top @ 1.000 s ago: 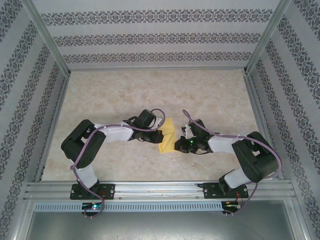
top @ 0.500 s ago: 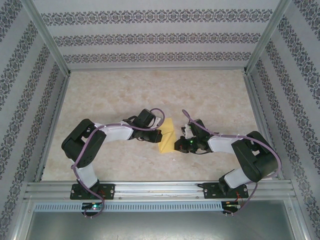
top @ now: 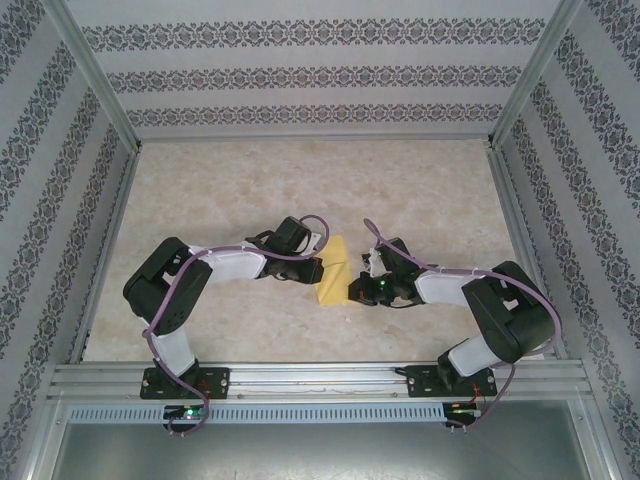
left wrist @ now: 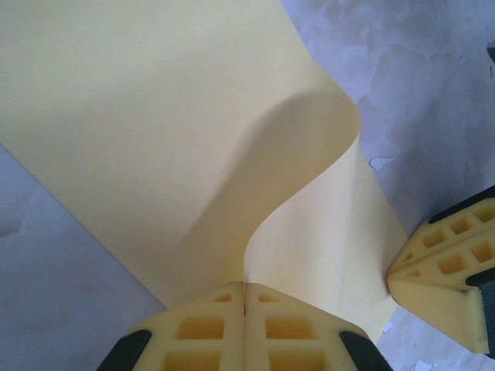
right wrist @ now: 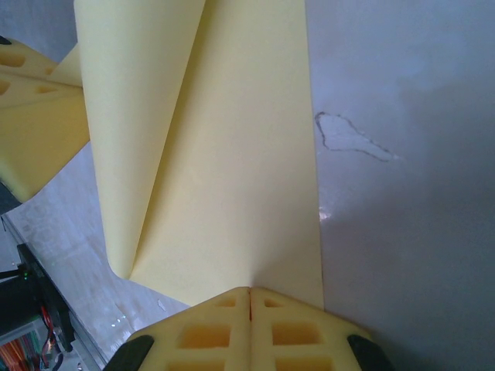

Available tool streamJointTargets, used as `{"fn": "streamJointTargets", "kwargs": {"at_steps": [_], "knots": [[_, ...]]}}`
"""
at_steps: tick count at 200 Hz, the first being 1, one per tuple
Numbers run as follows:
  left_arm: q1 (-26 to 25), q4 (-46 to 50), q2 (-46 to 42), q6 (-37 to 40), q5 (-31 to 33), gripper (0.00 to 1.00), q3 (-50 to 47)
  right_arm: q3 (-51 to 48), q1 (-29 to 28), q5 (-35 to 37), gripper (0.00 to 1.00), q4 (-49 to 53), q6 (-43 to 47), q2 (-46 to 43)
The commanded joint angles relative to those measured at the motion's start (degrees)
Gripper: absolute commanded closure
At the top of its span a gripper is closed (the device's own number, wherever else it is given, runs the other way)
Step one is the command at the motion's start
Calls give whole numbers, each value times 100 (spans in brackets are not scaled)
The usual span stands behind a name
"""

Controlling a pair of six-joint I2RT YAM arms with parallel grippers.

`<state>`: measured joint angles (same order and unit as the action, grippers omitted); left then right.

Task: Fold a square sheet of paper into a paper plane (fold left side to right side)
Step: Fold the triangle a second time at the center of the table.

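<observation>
The square sheet of paper (top: 333, 282) is plain yellow and lies mid-table between my two arms. Its left side curls up off the table in a soft arch (left wrist: 155, 116). My left gripper (top: 322, 268) is shut on that raised edge, and the paper runs straight into the seam of its jaws (left wrist: 246, 286). My right gripper (top: 352, 290) is shut, with its tips (right wrist: 249, 292) resting on the near edge of the flat part of the sheet (right wrist: 232, 154). Each wrist view catches the other gripper's yellow fingers (left wrist: 445, 270) (right wrist: 35, 131) beside the paper.
The beige marbled tabletop (top: 300, 190) stretches behind and to both sides of the paper. Patterned walls with metal rails (top: 110, 250) enclose it on three sides. A metal rail (top: 320, 378) carrying both arm bases runs along the near edge.
My left gripper has crept slightly to the left with the paper's left edge. The right arm has stayed still.
</observation>
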<state>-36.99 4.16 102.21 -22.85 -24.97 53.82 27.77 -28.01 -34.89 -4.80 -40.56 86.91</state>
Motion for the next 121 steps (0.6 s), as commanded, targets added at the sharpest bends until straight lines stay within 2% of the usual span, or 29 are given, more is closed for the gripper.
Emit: {"fn": "streamJointTargets", "kwargs": {"at_steps": [1, 121], "knots": [[89, 254, 131, 153, 88, 100, 154, -83, -82, 369, 100, 418, 100, 265], [92, 209, 262, 167, 194, 100, 114, -64, -82, 353, 100, 409, 106, 300]]}}
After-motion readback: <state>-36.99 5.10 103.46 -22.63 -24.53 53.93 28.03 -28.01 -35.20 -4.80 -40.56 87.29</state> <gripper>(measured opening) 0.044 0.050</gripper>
